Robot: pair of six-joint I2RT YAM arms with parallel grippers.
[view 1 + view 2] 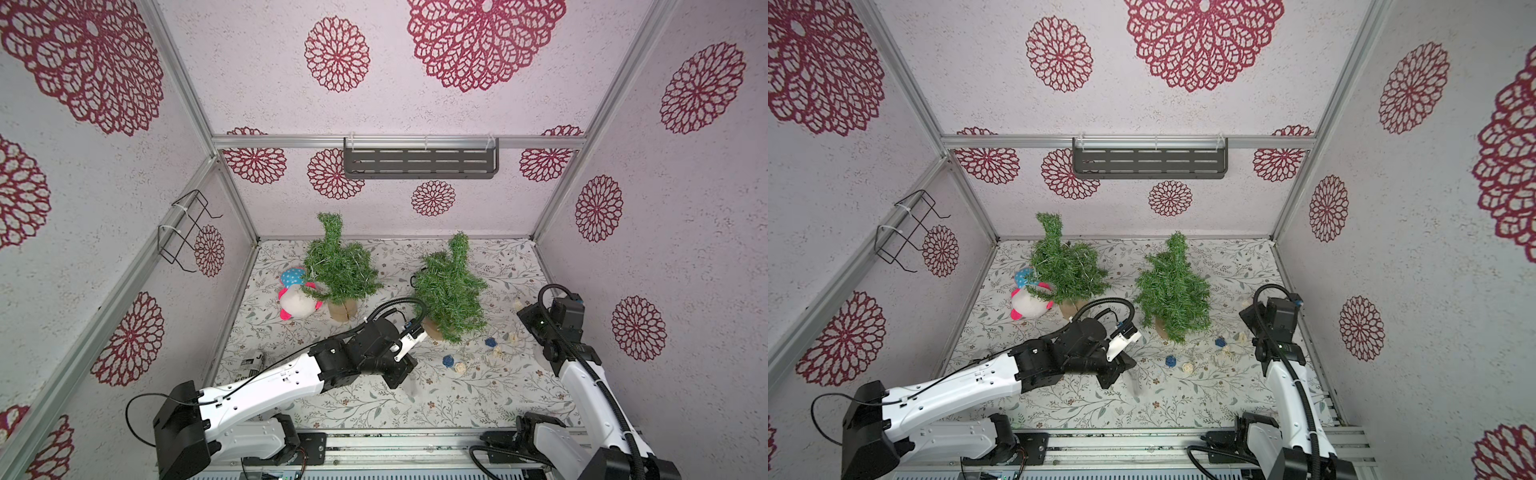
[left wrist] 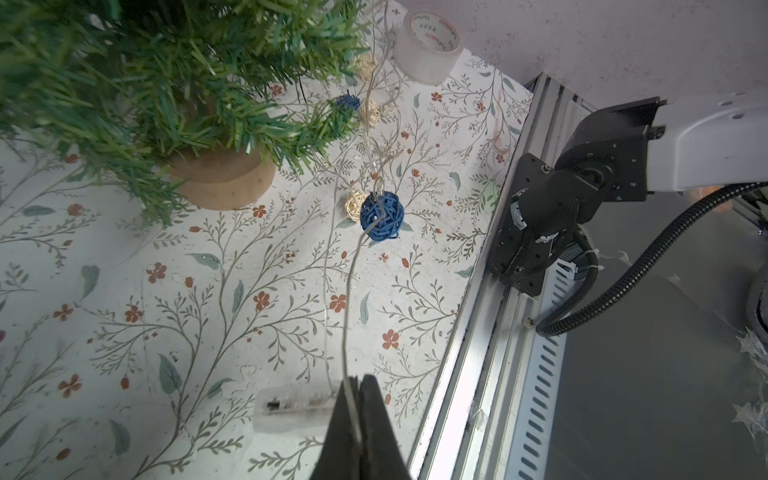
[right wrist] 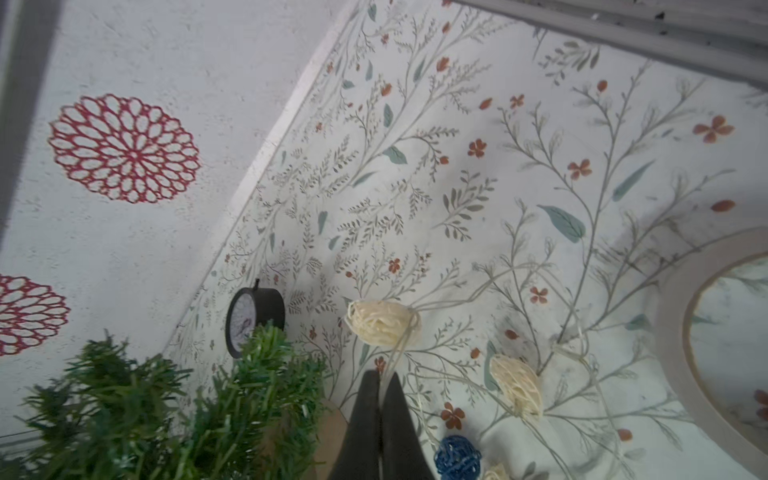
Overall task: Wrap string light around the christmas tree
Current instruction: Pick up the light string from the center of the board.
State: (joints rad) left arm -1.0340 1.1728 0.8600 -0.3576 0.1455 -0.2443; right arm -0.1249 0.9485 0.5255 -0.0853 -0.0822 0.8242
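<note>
**Both top views:** the christmas tree [image 1: 451,291] stands upright at 1 o'clock of the left gripper [image 1: 402,376], the nearer arm. The string light [image 1: 449,360] trails over the table [image 1: 457,407] at 4 o'clock of the tree's base.

**Left wrist:** the left gripper is clenched on the light's wire, which leads toward the tree.

**Right wrist:** the right gripper [image 3: 380,376] is closed, apparently pinching the wire beside 1 cream ball [image 3: 384,322].

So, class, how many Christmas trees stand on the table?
2. The first tree stands at the back beside the plush toy; the second tree stands nearer the middle. None seems hidden.
</note>
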